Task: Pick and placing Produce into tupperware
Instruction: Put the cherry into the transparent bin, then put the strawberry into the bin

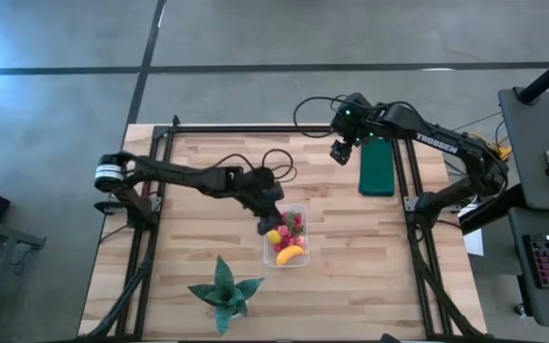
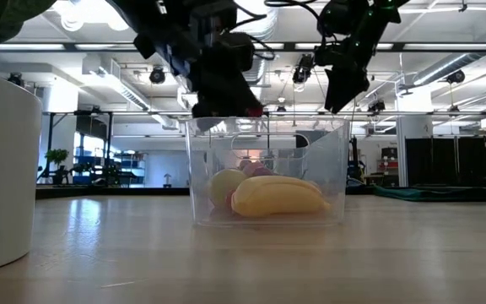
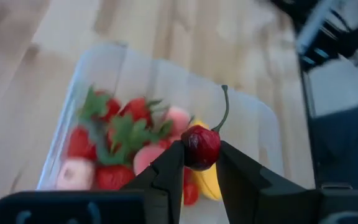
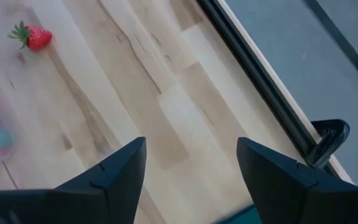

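Observation:
The clear tupperware [image 1: 306, 250] stands at the table's middle. It holds red strawberries [image 3: 104, 112], pink pieces [image 3: 73, 174], a yellow banana [image 2: 278, 196] and a lemon-like fruit [image 2: 223, 186]. My left gripper [image 1: 267, 219] hangs just over the tupperware's far left rim, shut on a dark red cherry [image 3: 201, 146] with a thin stem. My right gripper [image 1: 343, 151] is open and empty, high over the table's far right. One loose strawberry [image 4: 36, 37] lies on the wood in the right wrist view. My left gripper pinches the cherry's round body [image 3: 191, 152] between its two fingertips [image 3: 169, 168]. The fingers slant downward from the table's left side. The cherry is lifted clear above the tupperware [image 3: 123, 62], its stem [image 3: 224, 112] pointing away from the fingers.
A dark green flat rectangle [image 1: 376, 167] lies at the far right, beside my right gripper. A green spiky plant [image 1: 223, 291] in a white pot [image 2: 2, 169] stands near the front edge. Black frame rails [image 1: 151, 191] run along the table's sides. Bare wood lies left of the tupperware.

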You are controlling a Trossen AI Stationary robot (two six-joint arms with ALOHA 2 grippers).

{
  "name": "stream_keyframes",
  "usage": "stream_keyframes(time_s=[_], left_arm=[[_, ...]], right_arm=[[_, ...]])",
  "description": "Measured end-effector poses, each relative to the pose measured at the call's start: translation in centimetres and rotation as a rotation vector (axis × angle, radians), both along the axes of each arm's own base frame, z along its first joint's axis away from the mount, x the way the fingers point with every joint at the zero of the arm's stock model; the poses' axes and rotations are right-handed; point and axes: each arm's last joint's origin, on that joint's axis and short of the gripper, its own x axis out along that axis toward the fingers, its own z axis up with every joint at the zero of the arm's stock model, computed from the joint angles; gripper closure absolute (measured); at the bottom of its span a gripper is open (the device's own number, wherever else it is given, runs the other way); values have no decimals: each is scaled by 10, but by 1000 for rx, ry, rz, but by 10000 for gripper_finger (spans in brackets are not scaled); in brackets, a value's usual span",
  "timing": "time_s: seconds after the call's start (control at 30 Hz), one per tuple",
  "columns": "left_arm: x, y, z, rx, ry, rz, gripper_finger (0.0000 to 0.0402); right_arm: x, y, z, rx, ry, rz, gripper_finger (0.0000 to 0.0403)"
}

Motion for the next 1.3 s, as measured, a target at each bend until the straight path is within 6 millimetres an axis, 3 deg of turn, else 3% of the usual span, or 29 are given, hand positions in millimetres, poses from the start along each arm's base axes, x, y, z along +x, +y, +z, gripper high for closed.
stream_keyframes(time_s=[0.13,0.33,0.5,0.67,0.93,1.1,1.3], left_arm=[[-2,-2,-1,-28,49,105,318],[-8,-6,-4,-100,135,159,239],[-19,-14,16,-117,116,122,185],[-47,-25,45,-86,111,205,174],[-108,-39,77,54,-9,460,173],[-139,-41,70,84,-54,508,173],[-160,-35,38,222,-99,431,173]], right_arm=[[-1,1,1,-11,2,19,147],[2,2,1,49,-47,96,124],[14,2,-5,152,-139,202,113],[42,-2,-30,286,-205,305,118],[102,4,-82,285,-149,459,130],[132,0,-95,247,-195,455,131],[159,-2,-110,190,-145,435,131]])
